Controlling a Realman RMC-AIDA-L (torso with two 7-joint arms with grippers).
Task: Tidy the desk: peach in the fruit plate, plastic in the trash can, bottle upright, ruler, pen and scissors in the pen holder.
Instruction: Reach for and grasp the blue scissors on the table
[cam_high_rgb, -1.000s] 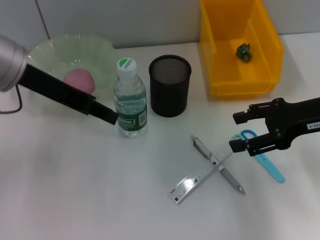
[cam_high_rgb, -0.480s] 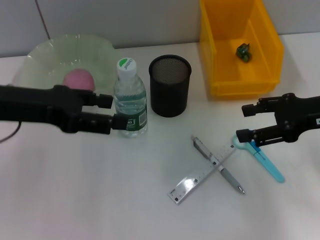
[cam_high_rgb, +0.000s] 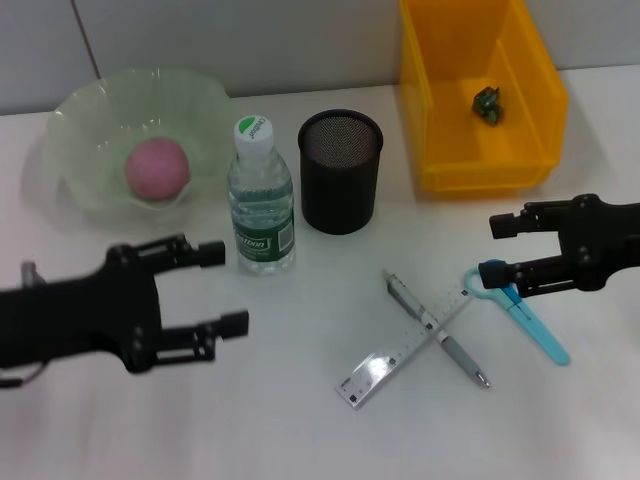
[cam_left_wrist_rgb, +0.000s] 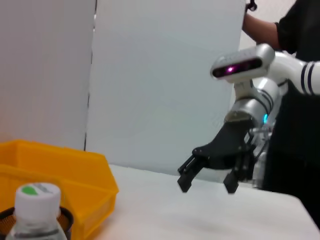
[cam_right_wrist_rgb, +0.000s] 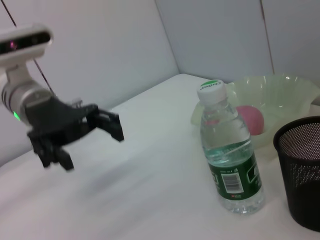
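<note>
Fruit plate: one pale green, translucent, wavy-rimmed plastic fruit plate (cam_high_rgb: 95, 105) at ten o'clock on the white desk (cam_high_rgb: 260, 420); it holds one round pink peach (cam_high_rgb: 157, 168).
Bottle: one clear plastic water bottle (cam_high_rgb: 260, 205) with a white cap and green label, standing upright just beside the plate.
Pen holder: one black wire-mesh cylindrical pen holder (cam_high_rgb: 340, 170) near twelve o'clock.
Trash can: one glossy yellow plastic bin (cam_high_rgb: 440, 150) at one o'clock, with one small dark green scrap of plastic (cam_high_rgb: 488, 102) inside.
Loose tools: one clear flat ruler (cam_high_rgb: 400, 350) and one grey pen (cam_high_rgb: 440, 332) lie crossed at five o'clock; one pair of blue-handled scissors (cam_high_rgb: 535, 325) lies at four o'clock.
Left gripper (cam_high_rgb: 228, 287): black, at eight o'clock, fingers spread wide, holding nothing.
Right gripper (cam_high_rgb: 494, 248): black, at three o'clock, fingers apart above the scissor handles, holding nothing.
Wrist views: each shows the opposite arm's silver housing with a glowing light, hidden from the head view.
</note>
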